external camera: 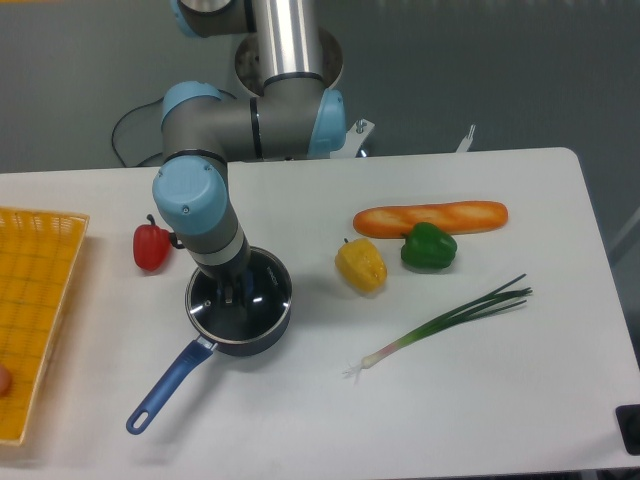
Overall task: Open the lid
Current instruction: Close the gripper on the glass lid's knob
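The lid (268, 288), a glass disc with a thin metal rim, lies flat on the dark saucepan (252, 344), whose long blue handle (165, 388) points to the front left. My gripper (233, 293) comes down from above onto the lid's centre. Its dark fingers cover the knob, so only a hint of blue shows between them. The fingers are open, not closed on the knob.
A red pepper (150, 246) sits just left of the pan. To the right are a yellow pepper (360, 265), a green pepper (428, 247), a baguette (430, 216) and a spring onion (450, 318). A yellow basket (30, 310) stands at the left edge.
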Robot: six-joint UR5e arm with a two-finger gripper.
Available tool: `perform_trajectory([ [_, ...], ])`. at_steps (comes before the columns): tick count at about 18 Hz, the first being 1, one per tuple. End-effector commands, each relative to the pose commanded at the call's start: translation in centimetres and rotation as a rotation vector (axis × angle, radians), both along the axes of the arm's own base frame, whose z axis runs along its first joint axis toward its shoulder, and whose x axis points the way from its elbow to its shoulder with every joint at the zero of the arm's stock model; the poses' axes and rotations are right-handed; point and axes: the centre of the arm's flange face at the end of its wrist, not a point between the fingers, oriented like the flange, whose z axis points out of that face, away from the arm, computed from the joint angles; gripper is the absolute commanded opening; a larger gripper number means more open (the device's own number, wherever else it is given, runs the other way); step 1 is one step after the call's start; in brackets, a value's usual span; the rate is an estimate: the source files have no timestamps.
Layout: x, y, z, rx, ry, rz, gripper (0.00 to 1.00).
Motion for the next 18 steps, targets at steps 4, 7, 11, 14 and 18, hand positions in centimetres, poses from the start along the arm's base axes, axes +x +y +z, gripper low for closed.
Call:
perform_trajectory([
  [4, 0.03, 0.09, -0.11, -0.002, 0.001, 0.003, 0.90],
  [7, 0.13, 0.11, -0.13, -0.003, 0.001, 0.014, 0.85],
  [11, 0.15, 0.06, -0.21, -0.006, 0.001, 0.012, 0.78],
  [14, 0.23, 0.07, -0.22, -0.008, 0.001, 0.013, 0.66],
  [18, 0.22, 0.06, -0.22, -0.009, 0.003, 0.013, 0.62],
])
